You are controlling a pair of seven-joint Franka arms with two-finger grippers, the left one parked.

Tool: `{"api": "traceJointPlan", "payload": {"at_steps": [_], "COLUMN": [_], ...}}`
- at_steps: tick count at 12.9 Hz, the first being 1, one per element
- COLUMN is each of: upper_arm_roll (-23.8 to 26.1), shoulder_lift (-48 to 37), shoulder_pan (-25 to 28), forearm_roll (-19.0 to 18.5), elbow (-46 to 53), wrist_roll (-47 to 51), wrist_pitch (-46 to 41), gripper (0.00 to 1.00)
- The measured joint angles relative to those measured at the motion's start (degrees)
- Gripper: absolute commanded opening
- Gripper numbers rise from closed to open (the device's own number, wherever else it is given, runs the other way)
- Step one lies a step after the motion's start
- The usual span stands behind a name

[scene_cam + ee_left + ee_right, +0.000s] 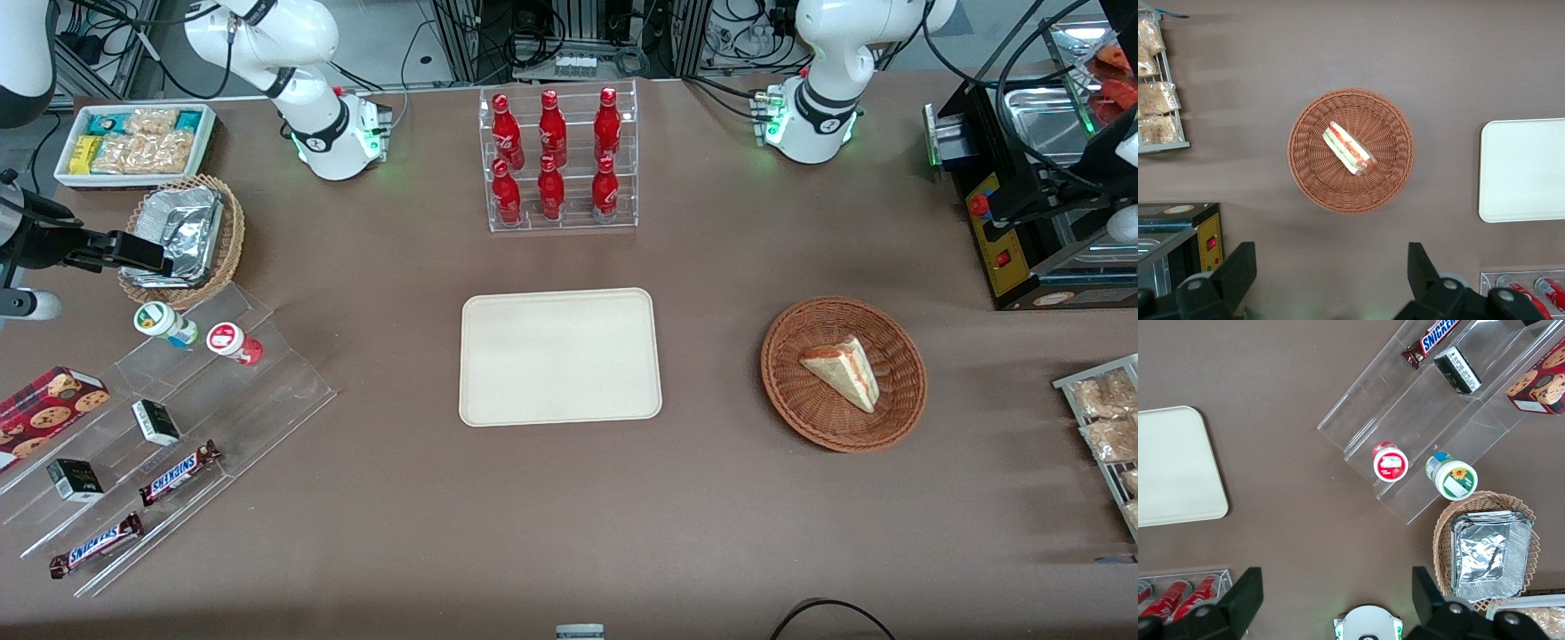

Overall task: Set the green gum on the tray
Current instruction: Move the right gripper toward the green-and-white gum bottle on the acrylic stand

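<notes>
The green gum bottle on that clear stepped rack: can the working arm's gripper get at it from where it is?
Probably yes. The gripper hangs open over the foil basket, just above the green gum. Nothing covers the bottle; only the red-lidded bottle stands close beside it.

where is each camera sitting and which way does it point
Front view: faces both arms across the table, angled down; shows the tray, green gum, both arm bases, and the end effector over the foil basket.
Left wrist view: looks straight down at the sandwich basket; its own fingers show.
Right wrist view: looks straight down at the green gum on the clear shelf; end effector open.
All three views share the tray.
</notes>
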Motion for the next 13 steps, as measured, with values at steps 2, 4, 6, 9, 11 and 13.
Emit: {"api": "traceJointPlan", "payload": {"at_steps": [2, 4, 6, 9, 11, 13], "upper_arm_roll": [-0.01, -0.07, -1.23, -4.20, -5.91, -8.00], "shoulder_lift": [-0.02, 0.11, 0.02, -0.82, -3.40, -6.91], "shoulder_pan": [0.00, 0.00, 0.02, -0.07, -0.06, -0.08], "forearm_roll": [0.00, -0.12, -0.24, -0.23, -0.23, -0.24], "elbow": [0.27, -0.01, -3.31, -11.81, -19.45, -27.78], "wrist_roll": [0.00, -1.53, -4.49, -10.29, -16.75, -26.39], "wrist_pitch": [0.00, 0.43, 4.78, 13.72, 21.88, 30.24], "gripper": [0.99, 0.99, 0.99, 0.99, 0.99, 0.99]}}
